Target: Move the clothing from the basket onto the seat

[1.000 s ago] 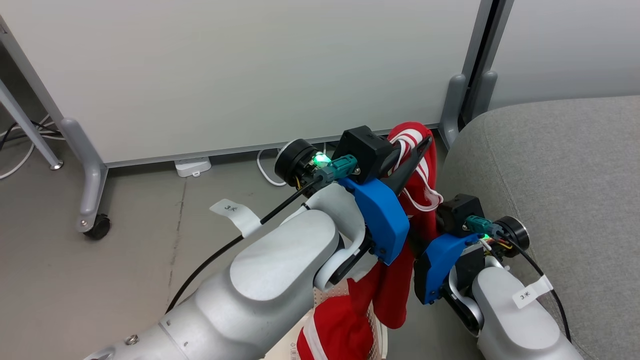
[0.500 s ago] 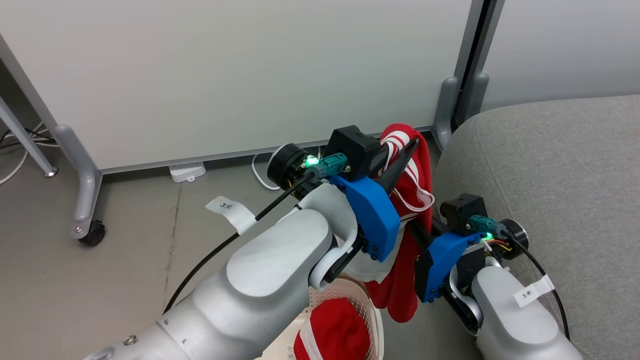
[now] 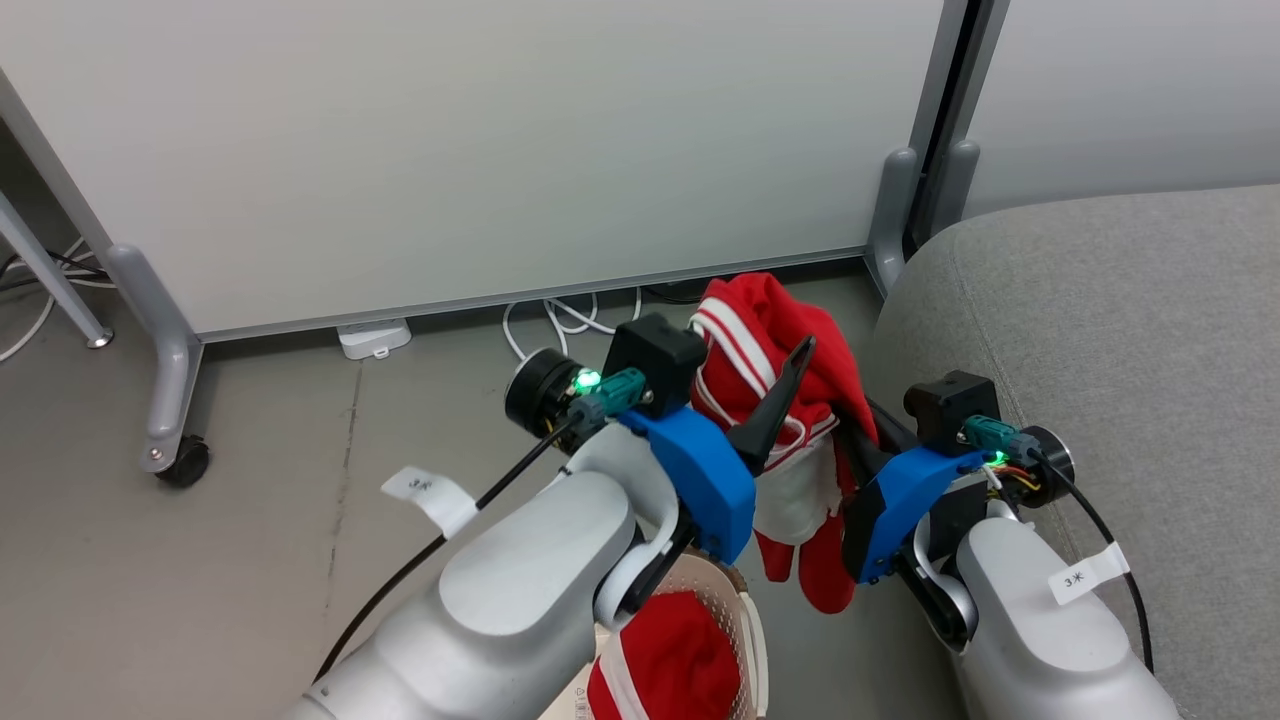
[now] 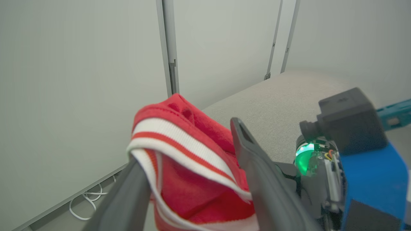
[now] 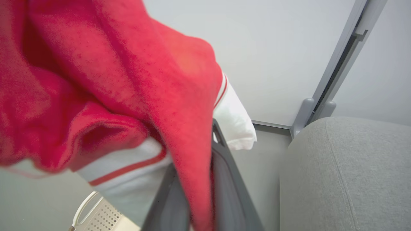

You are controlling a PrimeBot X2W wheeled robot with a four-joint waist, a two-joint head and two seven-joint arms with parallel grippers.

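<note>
Pale partition panels [image 3: 500,150] and a grey floor [image 3: 250,520] back the scene. A fold of red cloth runs down between the long dark fingers of the right gripper [image 5: 197,150]. The two fingers stand close together on it, pinching the lifted garment [image 3: 770,330]. Just beside it, the left gripper [image 4: 186,144] has its fingers spread wide. The garment's white-striped ribbed hem lies draped over and between them, loose rather than clamped as far as the left wrist view tells.

The garment hangs in the air between the two arms, a red and white tail drooping toward the floor just beside the basket [image 3: 750,640]. The basket sits low at the head view's bottom edge with the second garment [image 3: 670,650] bunched inside it. To the robot's right, near the right arm, lies the seat [image 3: 1100,320], with no clothing on the part in view.

From the way it sags and folds, the cloth looks light, limp and not slippery. A single pinch should carry it, though the hanging ends will probably swing and trail. The thick ribbed hem or a gathered fold seems the surest place to hold. A thin single layer could slide out, and the loose hem could catch on the spread left fingers.
</note>
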